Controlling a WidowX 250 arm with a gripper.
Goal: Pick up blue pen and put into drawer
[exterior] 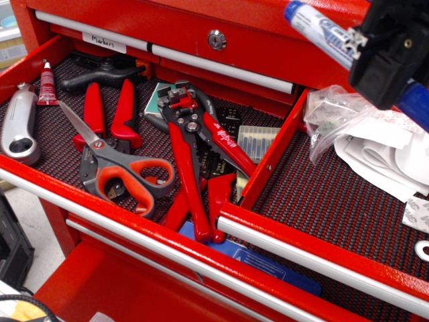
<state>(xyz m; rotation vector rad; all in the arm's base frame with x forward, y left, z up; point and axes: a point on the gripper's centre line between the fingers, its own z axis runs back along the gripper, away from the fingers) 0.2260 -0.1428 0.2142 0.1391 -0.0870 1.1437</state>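
My black gripper (pixel 392 57) is at the top right, above the back of the right-hand drawer (pixel 322 251), and is shut on the blue pen (pixel 320 30). The pen lies slanted through the jaws: its white printed barrel sticks out up-left, and a blue end (pixel 417 104) shows at the lower right by the frame edge. The drawer below is open, red with a silver bar handle and a red-black mesh liner. Clear plastic bags (pixel 342 111) and white papers (pixel 385 154) lie at its back right.
The left drawer (pixel 40 184) holds scissors (pixel 117 168), red pliers (pixel 107 114), a red wire stripper (pixel 198 154), a silver utility knife (pixel 19 127) and a small red-labelled tube (pixel 47 84). A red divider wall (pixel 271 157) separates the two drawers. A closed drawer with a lock (pixel 216 40) runs behind.
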